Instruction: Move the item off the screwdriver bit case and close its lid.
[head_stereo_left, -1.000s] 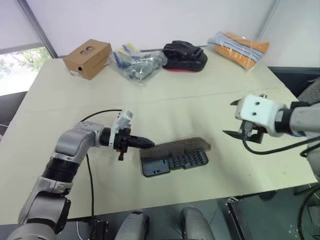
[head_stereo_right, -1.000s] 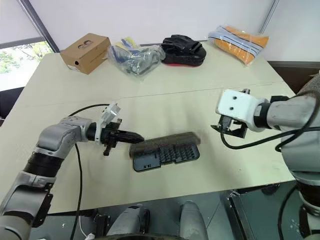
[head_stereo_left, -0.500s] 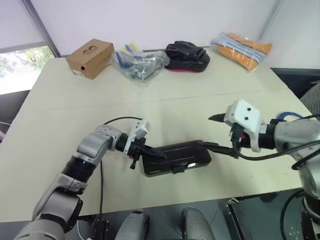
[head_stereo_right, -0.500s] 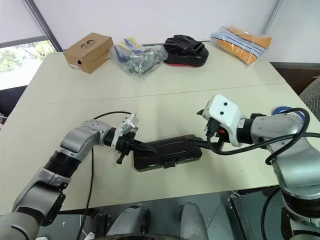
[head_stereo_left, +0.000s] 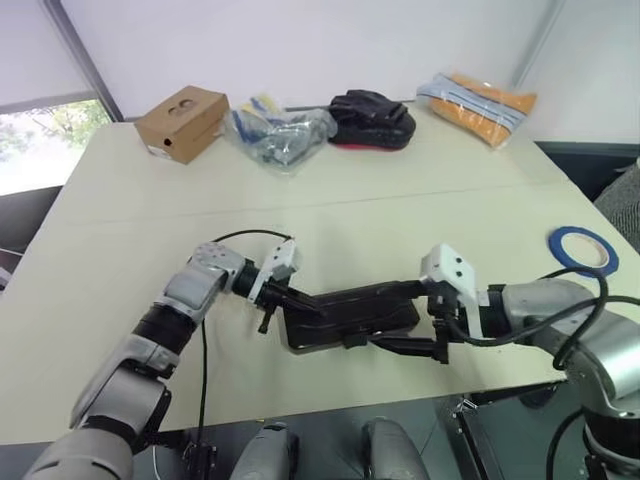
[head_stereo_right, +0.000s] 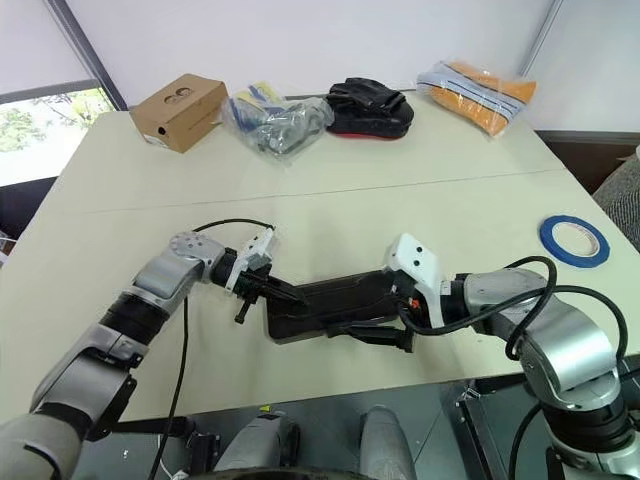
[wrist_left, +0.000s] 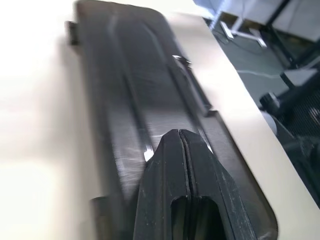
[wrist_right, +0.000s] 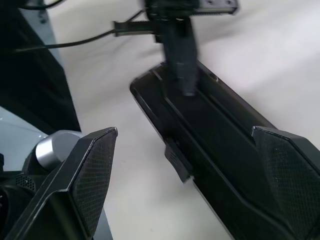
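Two tools meet at the case (head_stereo_left: 350, 315): left tool (head_stereo_left: 318, 309), fingers together, presses its lid (wrist_left: 145, 95); right tool (head_stereo_left: 390, 318) straddles it, fingers spread. Tape (head_stereo_left: 582, 249) lies at three o'clock on the counter (head_stereo_left: 130, 250).

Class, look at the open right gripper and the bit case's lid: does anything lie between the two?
Nothing visible does. The right gripper, jaws wide open, straddles the closed lid of the screwdriver bit case, with only bare table around it. The left gripper, jaws shut, rests on the lid's other end. The blue tape lies far off.
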